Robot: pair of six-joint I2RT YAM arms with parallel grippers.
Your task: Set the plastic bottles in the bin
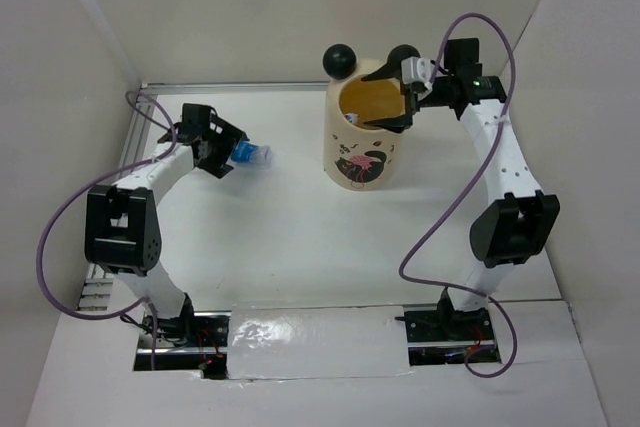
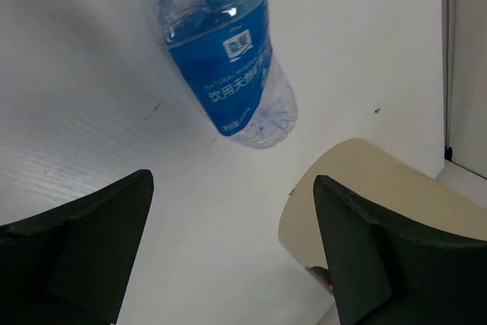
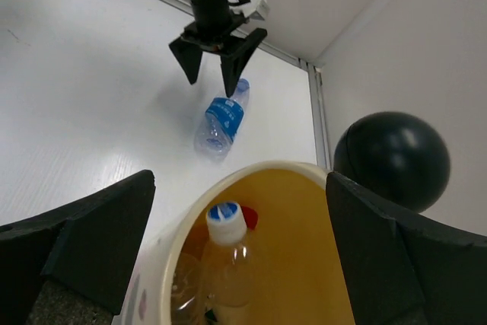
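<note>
One clear plastic bottle with a blue label (image 1: 252,155) lies on the white table left of the bin; it also shows in the left wrist view (image 2: 228,58) and the right wrist view (image 3: 221,119). My left gripper (image 1: 222,154) is open and empty, its fingertips just short of the bottle (image 2: 228,264). The cream bin (image 1: 362,142), yellow inside with two black ball ears (image 1: 340,59), holds several bottles, one with a white-and-blue cap (image 3: 227,222). My right gripper (image 1: 405,105) is open and empty above the bin's mouth (image 3: 240,184).
White walls enclose the table at the left, back and right. The bin's wall (image 2: 380,195) stands ahead and to the right of my left gripper. One black ear (image 3: 392,159) sits close to my right finger.
</note>
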